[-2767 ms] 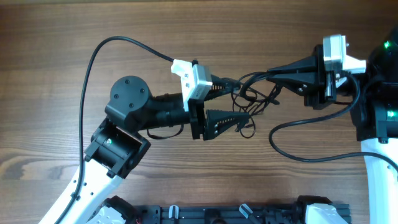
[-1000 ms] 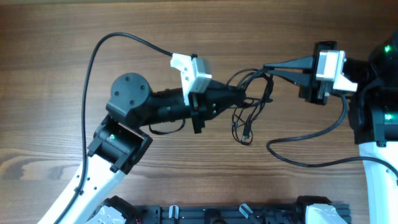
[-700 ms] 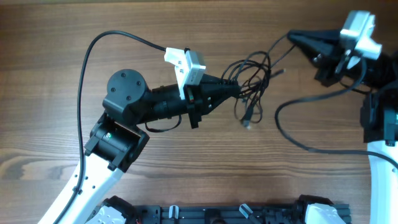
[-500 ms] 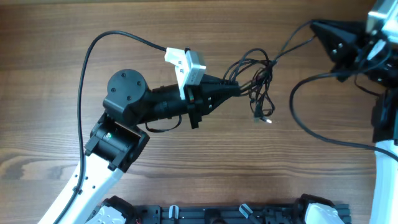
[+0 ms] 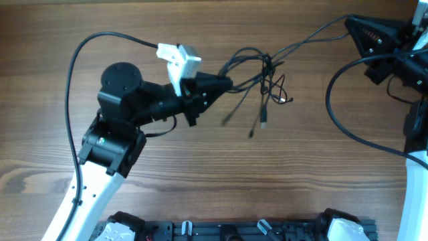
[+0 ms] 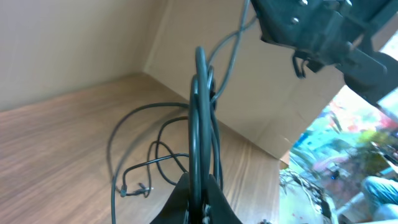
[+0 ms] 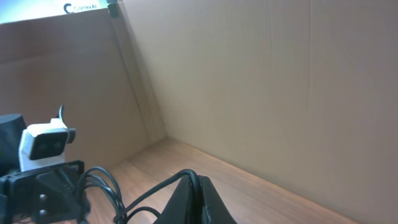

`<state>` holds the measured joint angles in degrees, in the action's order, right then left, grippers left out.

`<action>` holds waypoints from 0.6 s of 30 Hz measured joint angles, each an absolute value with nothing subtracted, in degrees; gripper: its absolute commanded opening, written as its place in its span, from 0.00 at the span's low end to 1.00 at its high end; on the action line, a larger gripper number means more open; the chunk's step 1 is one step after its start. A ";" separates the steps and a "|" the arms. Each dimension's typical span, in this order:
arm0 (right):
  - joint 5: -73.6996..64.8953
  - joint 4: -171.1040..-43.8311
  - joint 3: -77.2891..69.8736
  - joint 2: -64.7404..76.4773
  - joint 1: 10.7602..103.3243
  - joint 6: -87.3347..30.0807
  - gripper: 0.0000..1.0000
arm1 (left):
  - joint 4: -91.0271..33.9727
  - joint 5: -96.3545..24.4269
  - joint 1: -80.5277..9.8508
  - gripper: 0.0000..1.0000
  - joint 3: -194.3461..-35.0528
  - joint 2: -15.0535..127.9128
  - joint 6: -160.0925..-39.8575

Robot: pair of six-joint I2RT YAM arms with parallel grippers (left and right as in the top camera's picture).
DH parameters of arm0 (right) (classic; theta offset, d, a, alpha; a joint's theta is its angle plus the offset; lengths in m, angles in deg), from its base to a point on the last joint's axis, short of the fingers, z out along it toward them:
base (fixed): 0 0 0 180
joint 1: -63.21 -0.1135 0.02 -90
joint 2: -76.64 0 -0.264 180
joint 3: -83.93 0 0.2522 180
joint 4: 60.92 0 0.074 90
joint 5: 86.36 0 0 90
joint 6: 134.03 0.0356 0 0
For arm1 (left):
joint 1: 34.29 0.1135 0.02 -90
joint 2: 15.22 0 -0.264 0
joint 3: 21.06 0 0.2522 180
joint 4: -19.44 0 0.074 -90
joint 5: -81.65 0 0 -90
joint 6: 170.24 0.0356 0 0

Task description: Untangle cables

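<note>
The cables (image 5: 262, 69) are a bundle of thin black cords stretched in the air between my two grippers. My left gripper (image 5: 225, 82) is shut on the loops at the bundle's left end. In the left wrist view several strands (image 6: 198, 106) rise straight up from between its fingers (image 6: 180, 198). My right gripper (image 5: 349, 24), at the far upper right, is shut on one or two strands (image 7: 152, 191) that run back down to the knot. Loose plug ends (image 5: 263, 124) dangle below the bundle, and a small loop (image 5: 284, 97) hangs at its right.
Thick black robot wiring arcs over the table on the left (image 5: 72, 87) and loops on the right (image 5: 332, 107). The left arm's white camera mount (image 5: 175, 57) sits just behind its gripper. A black rail (image 5: 227, 231) runs along the table's near edge.
The right gripper has pulled up and to the right while the left arm drew back to the left. The bundle has stretched out between them, and its loose ends now hang free.
</note>
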<state>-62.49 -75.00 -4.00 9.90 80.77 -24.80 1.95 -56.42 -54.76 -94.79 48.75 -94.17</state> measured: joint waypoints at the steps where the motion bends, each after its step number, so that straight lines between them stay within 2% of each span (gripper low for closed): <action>1: -62.49 -75.00 -4.00 9.90 80.77 -24.32 0.04 | 1.95 -56.47 -53.93 0.04 -94.79 48.70 -94.06; 7: -62.51 -75.00 -4.00 9.90 80.77 -23.67 0.04 | 1.78 -57.27 -49.38 0.04 -94.79 45.86 -94.02; 9: -62.62 -75.00 -4.00 9.90 80.77 -23.64 0.08 | 1.78 -57.58 -48.46 0.04 -94.79 44.70 -94.04; 12: -63.23 -74.74 -4.00 9.90 81.05 -23.29 0.91 | 1.60 -57.67 -47.17 0.04 -94.79 43.24 -94.04; 13: -63.60 -74.63 -4.00 9.90 81.36 -23.23 1.00 | 1.52 -57.60 -46.91 0.04 -94.79 43.04 -94.11; 18: -70.92 -74.58 -4.00 9.90 81.53 -24.82 1.00 | 1.56 -57.47 -46.89 0.04 -94.79 43.04 -95.22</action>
